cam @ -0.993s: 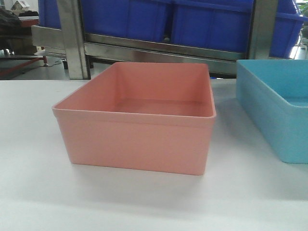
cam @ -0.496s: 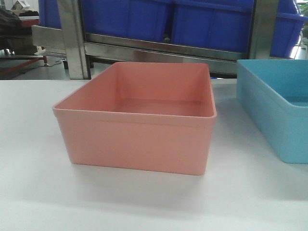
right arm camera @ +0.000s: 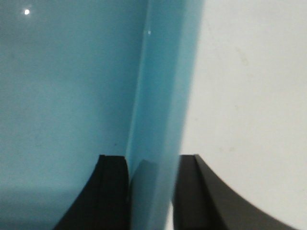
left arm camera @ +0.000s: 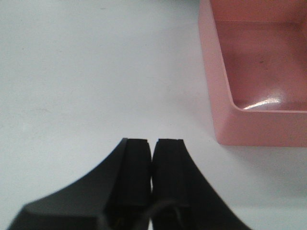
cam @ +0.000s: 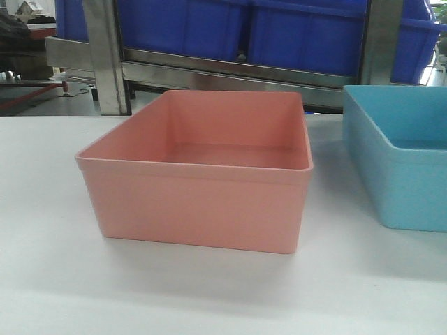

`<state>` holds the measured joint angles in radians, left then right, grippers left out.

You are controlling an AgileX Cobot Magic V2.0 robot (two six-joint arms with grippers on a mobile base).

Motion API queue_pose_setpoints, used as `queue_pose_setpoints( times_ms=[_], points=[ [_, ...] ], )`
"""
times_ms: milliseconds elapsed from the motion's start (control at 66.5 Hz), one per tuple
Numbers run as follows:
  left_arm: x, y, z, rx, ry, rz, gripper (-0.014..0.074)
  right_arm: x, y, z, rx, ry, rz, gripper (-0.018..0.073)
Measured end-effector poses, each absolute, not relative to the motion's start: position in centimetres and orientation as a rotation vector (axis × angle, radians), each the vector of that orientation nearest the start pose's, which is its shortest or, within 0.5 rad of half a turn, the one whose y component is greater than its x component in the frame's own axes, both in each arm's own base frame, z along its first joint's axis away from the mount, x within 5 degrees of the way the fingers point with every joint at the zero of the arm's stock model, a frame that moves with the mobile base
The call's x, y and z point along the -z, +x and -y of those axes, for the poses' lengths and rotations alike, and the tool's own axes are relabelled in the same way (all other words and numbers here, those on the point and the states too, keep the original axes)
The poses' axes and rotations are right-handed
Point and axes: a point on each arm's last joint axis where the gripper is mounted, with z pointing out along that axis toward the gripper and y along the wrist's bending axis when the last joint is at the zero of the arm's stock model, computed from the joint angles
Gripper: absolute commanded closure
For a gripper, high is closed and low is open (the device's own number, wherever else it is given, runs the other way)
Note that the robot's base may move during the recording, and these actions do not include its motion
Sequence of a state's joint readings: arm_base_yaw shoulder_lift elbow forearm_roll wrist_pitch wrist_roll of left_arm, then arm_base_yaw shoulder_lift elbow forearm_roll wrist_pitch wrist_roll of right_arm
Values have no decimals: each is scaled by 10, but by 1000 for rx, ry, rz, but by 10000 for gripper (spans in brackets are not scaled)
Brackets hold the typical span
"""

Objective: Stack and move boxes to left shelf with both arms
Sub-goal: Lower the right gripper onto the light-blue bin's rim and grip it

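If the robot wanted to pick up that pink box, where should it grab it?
Probably take the pink box by its left side wall, from above, one finger inside and one outside. It is open-topped with thin upright walls, and looks too wide to span. The left gripper, shut now, hangs near that wall.

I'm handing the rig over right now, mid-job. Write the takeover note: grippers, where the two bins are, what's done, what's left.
Left gripper: shut, empty, over the white table just left of the pink bin, not touching it.
Right gripper: shut on a side wall of the light blue bin, one finger inside, one outside.
Bins: side by side and apart, pink to the left and empty, blue to the right and partly out of the front view.
Done: the right grasp only; nothing is stacked.
Left: stack the bins, then carry them with both arms to the left shelf, which is not clearly in view.
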<state>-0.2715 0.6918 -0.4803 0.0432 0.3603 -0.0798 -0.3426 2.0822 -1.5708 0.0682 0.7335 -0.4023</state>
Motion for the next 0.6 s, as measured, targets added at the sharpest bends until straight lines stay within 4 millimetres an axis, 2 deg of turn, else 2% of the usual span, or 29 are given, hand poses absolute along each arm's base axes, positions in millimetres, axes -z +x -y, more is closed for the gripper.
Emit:
queue_pose_setpoints(
  times_ms=[120, 286, 602],
  points=[
    [-281, 134, 36, 177, 229, -2047, 605, -184, 422, 144, 123, -26, -2737, 505],
    [-281, 134, 36, 177, 229, -2047, 605, -201, 418, 143, 133, -4, -2709, 505],
    [-281, 134, 36, 177, 229, -2047, 605, -286, 391, 133, 154, 70, -2558, 505]
  ],
)
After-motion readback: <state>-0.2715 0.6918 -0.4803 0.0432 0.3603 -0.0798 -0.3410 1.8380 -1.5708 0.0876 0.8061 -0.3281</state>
